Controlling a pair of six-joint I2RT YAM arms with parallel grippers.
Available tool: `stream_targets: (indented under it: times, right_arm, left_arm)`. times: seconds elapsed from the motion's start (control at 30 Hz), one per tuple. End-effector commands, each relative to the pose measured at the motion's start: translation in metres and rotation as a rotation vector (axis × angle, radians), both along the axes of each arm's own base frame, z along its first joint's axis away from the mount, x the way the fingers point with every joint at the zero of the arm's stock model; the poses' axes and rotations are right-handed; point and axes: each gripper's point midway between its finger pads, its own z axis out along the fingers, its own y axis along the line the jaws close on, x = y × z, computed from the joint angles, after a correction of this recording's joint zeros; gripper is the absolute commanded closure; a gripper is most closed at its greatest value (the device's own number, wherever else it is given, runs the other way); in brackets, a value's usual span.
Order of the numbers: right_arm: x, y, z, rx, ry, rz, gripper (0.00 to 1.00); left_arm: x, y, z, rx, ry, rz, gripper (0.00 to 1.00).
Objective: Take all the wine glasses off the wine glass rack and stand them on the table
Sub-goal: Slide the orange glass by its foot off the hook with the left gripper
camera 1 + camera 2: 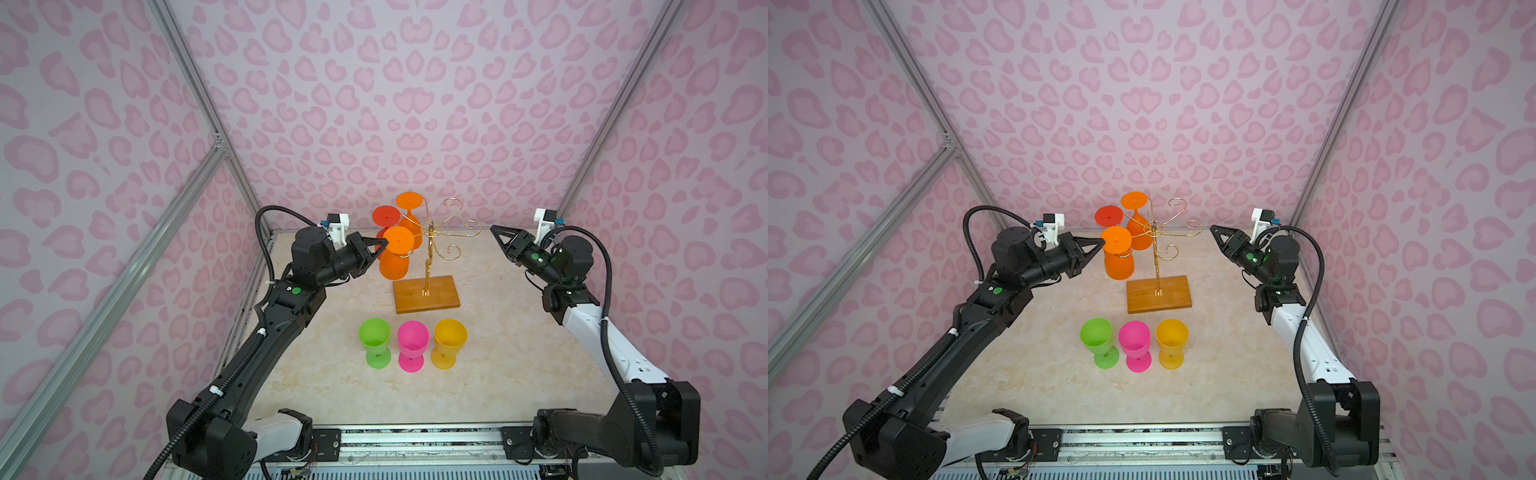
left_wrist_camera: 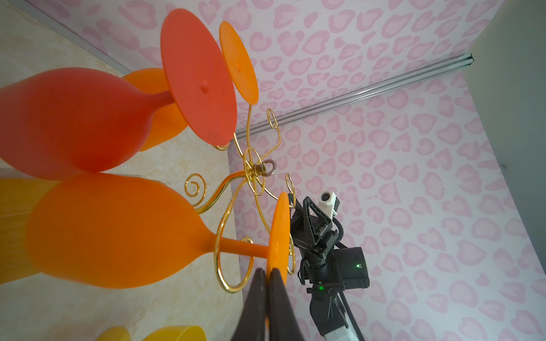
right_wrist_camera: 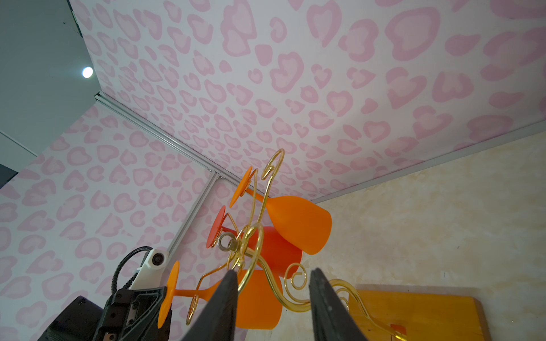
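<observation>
Left gripper (image 2: 267,271) pinched shut on the foot of the nearest orange glass (image 2: 118,230), hanging upside-down on the rack (image 2: 254,171), not yet lifted off. Right gripper (image 3: 274,273) half-open, empty.

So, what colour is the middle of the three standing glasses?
Pink: the pink plastic glass shows best in a top view.

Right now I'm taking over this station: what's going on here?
The left gripper is shut on the foot of the nearest orange wine glass, which hangs upside down on the wine glass rack. A red glass and another orange glass hang beside it. The right gripper hovers open across the rack. A green glass, pink glass and yellow glass stand upright in front.
</observation>
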Motion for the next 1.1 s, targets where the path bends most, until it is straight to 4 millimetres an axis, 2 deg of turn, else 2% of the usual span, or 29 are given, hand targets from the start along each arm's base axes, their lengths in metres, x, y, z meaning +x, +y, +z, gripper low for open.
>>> stream_targets:
  times: [0.0,0.23,0.57,1.07]
  right_arm:
    - [-0.001,0.000,0.005,0.002,-0.033,0.008,0.59]
    - [-0.002,-0.003,0.003,0.006,-0.031,0.004,0.59]
    - [-0.001,-0.003,0.001,0.011,-0.030,0.005,0.59]
    - [-0.001,-0.003,0.001,0.017,-0.030,0.006,0.59]
  left_arm:
    - [0.003,-0.003,0.015,-0.023,-0.050,-0.011,0.97]
    - [0.009,-0.008,0.016,-0.025,-0.051,-0.021,0.97]
    - [0.011,-0.026,0.013,-0.018,-0.049,-0.069,0.97]
    - [-0.012,-0.043,0.008,0.007,-0.057,-0.134,0.97]
